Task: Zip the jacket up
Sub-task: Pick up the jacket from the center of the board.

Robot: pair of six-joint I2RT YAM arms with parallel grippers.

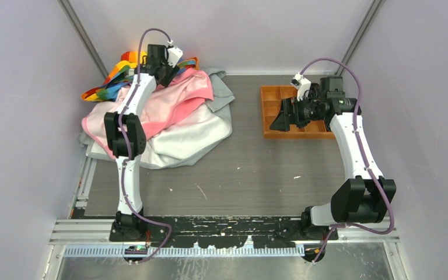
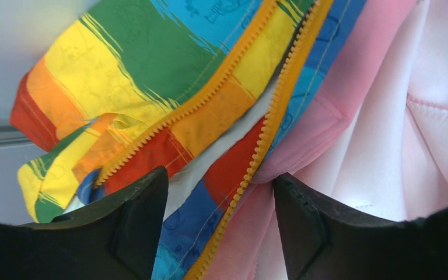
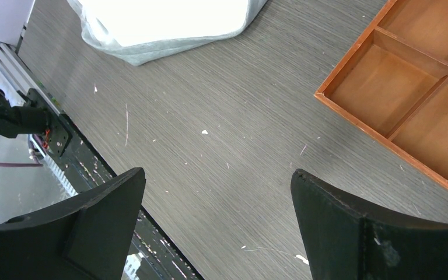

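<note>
From above, the left arm point(image 1: 129, 111) reaches to the far left corner. There the jacket point(image 1: 108, 86) lies crumpled behind the pink garment point(image 1: 178, 102) and the grey garment point(image 1: 221, 96). The right arm point(image 1: 350, 140) hangs by the wooden tray point(image 1: 271, 96), over the surface point(image 1: 239, 175). In the left wrist view, the left fingers point(image 2: 131, 219) stand apart, with one orange row of zipper teeth point(image 2: 265, 137) running down into the gap between them. The second row point(image 2: 192, 108) lies just beyond the finger at the picture's left, and a pink fold lies against the other finger. They do not grasp the cloth but merely straddle it. In the right wrist view, the right fingers point(image 3: 356, 233) are spread wide and empty, with bare surface between them and the tray just beyond one tip. The likely trouble is that the left fingers pinch pink cloth along with the jacket, or catch a single zipper edge, so the whole pile drags. No slider shows, and the two rows lie apart.
</note>
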